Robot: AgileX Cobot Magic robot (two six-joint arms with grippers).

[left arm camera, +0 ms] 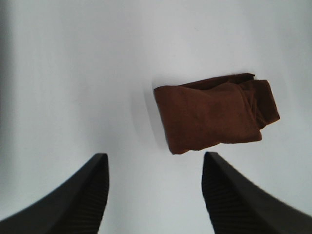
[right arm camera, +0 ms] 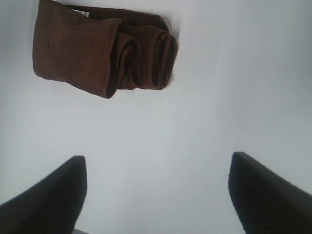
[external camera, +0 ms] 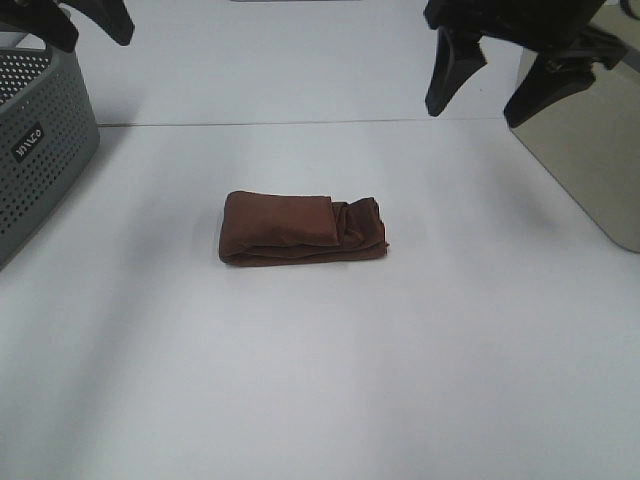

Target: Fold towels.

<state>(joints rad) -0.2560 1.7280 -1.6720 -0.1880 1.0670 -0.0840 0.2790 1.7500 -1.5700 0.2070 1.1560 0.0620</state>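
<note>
The dark reddish-brown towel (external camera: 303, 228) lies folded into a small thick bundle in the middle of the white table, its layered end toward the right. It also shows in the left wrist view (left arm camera: 214, 113) and in the right wrist view (right arm camera: 102, 48). My left gripper (external camera: 85, 25) hangs open and empty at the far left, high above the table; it also shows in the left wrist view (left arm camera: 155, 195). My right gripper (external camera: 495, 90) hangs open and empty at the far right, well away from the towel; it also shows in the right wrist view (right arm camera: 158, 195).
A grey perforated basket (external camera: 40, 140) stands at the left edge of the table. A beige box (external camera: 590, 150) stands at the far right. The white table (external camera: 320, 380) spreads around the towel.
</note>
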